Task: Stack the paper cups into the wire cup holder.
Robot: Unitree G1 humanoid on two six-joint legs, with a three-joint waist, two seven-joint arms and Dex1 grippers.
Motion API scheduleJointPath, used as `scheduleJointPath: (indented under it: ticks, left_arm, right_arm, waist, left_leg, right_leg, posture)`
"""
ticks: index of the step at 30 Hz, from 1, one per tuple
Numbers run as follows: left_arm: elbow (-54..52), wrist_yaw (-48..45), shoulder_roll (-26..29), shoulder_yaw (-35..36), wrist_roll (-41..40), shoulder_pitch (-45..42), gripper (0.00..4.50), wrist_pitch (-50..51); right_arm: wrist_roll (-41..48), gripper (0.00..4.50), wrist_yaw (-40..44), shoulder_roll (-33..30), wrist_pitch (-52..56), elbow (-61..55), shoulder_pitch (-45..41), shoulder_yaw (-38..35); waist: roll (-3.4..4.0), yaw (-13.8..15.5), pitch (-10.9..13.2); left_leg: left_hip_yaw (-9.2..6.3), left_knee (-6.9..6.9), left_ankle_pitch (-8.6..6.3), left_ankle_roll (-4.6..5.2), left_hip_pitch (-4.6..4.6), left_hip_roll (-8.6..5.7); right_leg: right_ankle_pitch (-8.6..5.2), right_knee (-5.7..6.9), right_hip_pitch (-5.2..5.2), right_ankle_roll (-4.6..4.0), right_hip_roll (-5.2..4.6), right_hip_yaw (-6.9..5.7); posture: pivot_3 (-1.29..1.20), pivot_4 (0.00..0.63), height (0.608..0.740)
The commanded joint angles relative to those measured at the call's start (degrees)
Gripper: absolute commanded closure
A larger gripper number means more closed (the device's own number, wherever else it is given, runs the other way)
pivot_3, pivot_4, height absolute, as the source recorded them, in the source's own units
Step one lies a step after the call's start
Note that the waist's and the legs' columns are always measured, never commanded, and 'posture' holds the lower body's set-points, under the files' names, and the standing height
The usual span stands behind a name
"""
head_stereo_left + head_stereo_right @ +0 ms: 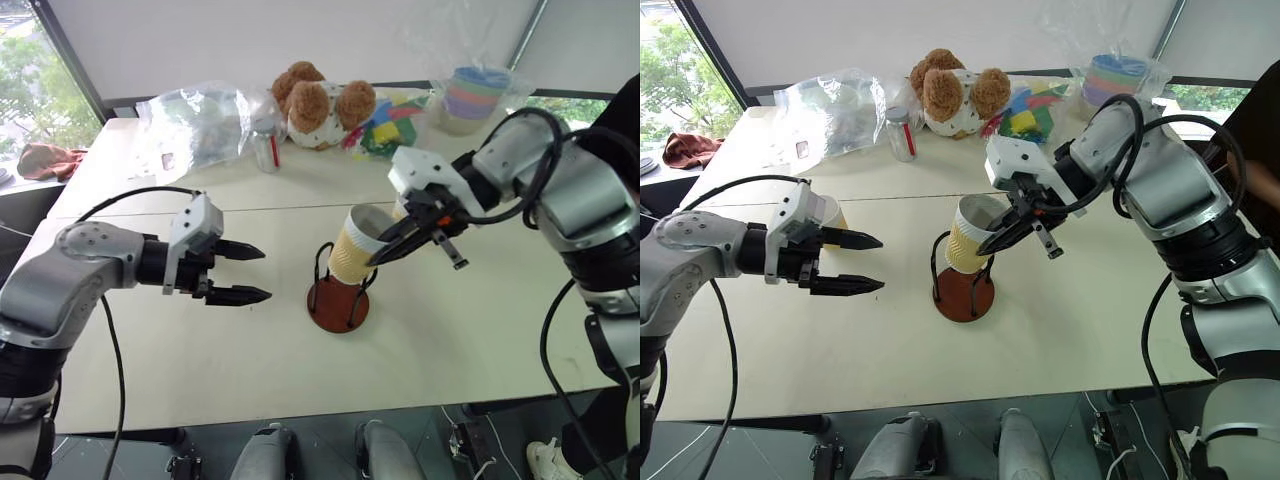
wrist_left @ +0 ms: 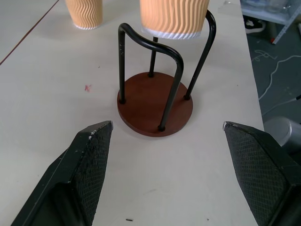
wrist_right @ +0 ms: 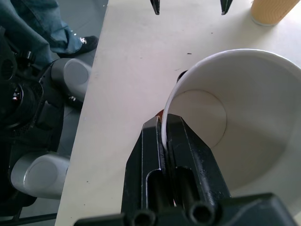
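My right gripper point(image 1: 385, 250) is shut on the white rim of a ribbed yellow-tan paper cup point(image 1: 355, 245). It holds the cup tilted over the wire cup holder point(image 1: 338, 305), with the cup's bottom between the tops of the black wire loops. In the right wrist view the fingers point(image 3: 178, 141) pinch the rim, one inside the cup point(image 3: 235, 122) and one outside. My left gripper point(image 1: 245, 272) hangs open left of the holder, pointing at it. Its view shows the brown base point(image 2: 155, 106) between its fingers. A second paper cup point(image 1: 830, 215) stands upright on the table behind the left gripper.
At the table's far side lie a clear plastic bag point(image 1: 200, 120), a small jar point(image 1: 267, 150), a teddy bear point(image 1: 320, 105), colourful toys point(image 1: 385, 125) and a pastel cup stack in plastic point(image 1: 475, 95). A person's jeans leg and shoe point(image 3: 51, 28) show beside the table.
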Motion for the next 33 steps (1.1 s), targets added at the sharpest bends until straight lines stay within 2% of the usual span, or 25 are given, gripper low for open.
scheduleJointPath:
  ticks: [1, 4, 5, 8, 10, 14, 17, 20, 26, 33]
  left_arm:
    - [-0.9, 0.5, -0.5, 1.2, -0.2, -0.5, 0.60, -0.8]
    - [-1.0, 0.7, -0.8, 1.2, -0.2, -0.4, 0.60, -0.8]
    - [-1.0, 0.8, -0.9, 1.2, -0.2, -0.5, 0.60, -0.8]
    - [-1.1, 1.0, -1.1, 1.4, -0.4, -0.5, 0.60, -0.6]
    - [-1.0, 1.2, -1.1, 1.4, -0.4, -0.5, 0.60, -0.5]
    - [-0.9, 1.4, -1.2, 1.6, -0.3, -0.4, 0.60, -0.7]
    - [-0.9, 1.4, -1.0, 1.8, -0.6, -0.8, 0.60, -0.4]
    - [-0.6, 1.0, -0.3, 2.4, -1.1, -1.4, 0.60, 0.0]
    - [2.8, -0.8, 1.6, 2.4, 0.6, -4.3, 0.60, -1.5]
    - [4.2, -1.1, 1.2, 1.5, 1.5, -5.2, 0.60, -2.5]
  right_arm:
    - [-1.4, 4.45, 0.1, 1.5, -1.4, 0.2, -1.5, -0.1]
    - [-2.6, 4.45, 0.1, 2.1, -2.2, 0.7, -1.5, 0.4]
    - [-3.0, 4.20, 0.1, 2.3, -2.5, 0.8, -1.5, 0.4]
    - [-3.6, 3.23, 0.1, 2.6, -2.8, 1.1, -1.5, 0.3]
    - [-3.8, 2.20, 0.1, 3.1, -2.6, 1.4, -1.7, -0.4]
    - [-3.0, 2.20, 0.1, 3.3, -0.7, 2.3, -3.1, -2.9]
    - [-4.7, 2.20, -0.7, 2.3, -1.5, 8.3, -5.0, -5.6]
    - [-9.4, 2.20, -2.2, 1.3, -7.1, 16.6, -6.7, -6.3]
    - [-23.3, 2.20, -10.2, 1.8, -24.9, 39.2, -8.2, -3.5]
    - [-28.5, 2.20, -15.1, 7.1, -33.2, 56.0, -9.9, -4.7]
  waist:
    - [0.00, 0.0, 0.0]
    - [0.00, 0.0, 0.0]
    - [0.00, 0.0, 0.0]
    - [0.00, 0.0, 0.0]
    - [0.00, 0.0, 0.0]
    - [0.00, -0.1, 0.0]
    - [0.00, 0.1, 0.0]
    - [-0.01, 0.1, 0.0]
    - [-0.02, -0.3, 0.0]
    - [0.01, -0.6, 0.0]
  left_leg:
    - [0.00, 0.00, 0.00, 0.00, 0.00, 0.00]
    - [0.00, -0.01, 0.00, 0.00, 0.00, 0.00]
    - [0.00, -0.01, 0.00, -0.01, 0.00, 0.00]
    - [0.00, 0.00, 0.00, -0.01, 0.00, 0.00]
    - [0.00, 0.00, 0.00, -0.01, 0.00, 0.00]
    - [0.00, 0.00, 0.01, -0.02, 0.00, 0.01]
    - [-0.01, 0.00, 0.01, -0.02, 0.00, 0.00]
    - [0.00, 0.01, 0.01, -0.02, 0.00, -0.02]
    - [0.04, -0.04, 0.12, -0.21, 0.03, -0.02]
    - [0.08, -0.12, 0.22, -0.38, 0.02, 0.03]
  right_leg:
    - [0.00, 0.00, 0.00, 0.00, 0.00, 0.00]
    - [0.00, 0.01, -0.01, 0.00, 0.01, 0.00]
    - [0.00, 0.02, -0.01, 0.00, 0.01, 0.00]
    - [0.00, 0.01, 0.00, 0.00, 0.01, 0.00]
    - [0.00, 0.02, 0.00, 0.00, 0.01, 0.00]
    - [0.00, 0.04, -0.01, 0.00, 0.01, 0.00]
    - [0.00, 0.05, -0.01, 0.00, 0.01, 0.00]
    - [0.00, 0.01, 0.02, 0.00, 0.00, 0.00]
    - [0.00, -0.01, 0.01, -0.01, 0.02, 0.00]
    - [0.00, 0.12, -0.04, 0.00, 0.09, 0.03]
  posture:
    - [0.00, 0.150, 0.740]
    - [0.00, 0.150, 0.740]
    - [0.00, 0.150, 0.740]
    - [0.00, 0.150, 0.740]
    - [0.00, 0.150, 0.740]
    - [0.00, 0.150, 0.740]
    - [0.00, 0.150, 0.740]
    - [0.00, 0.150, 0.740]
    - [0.00, 0.150, 0.740]
    - [0.00, 0.150, 0.740]
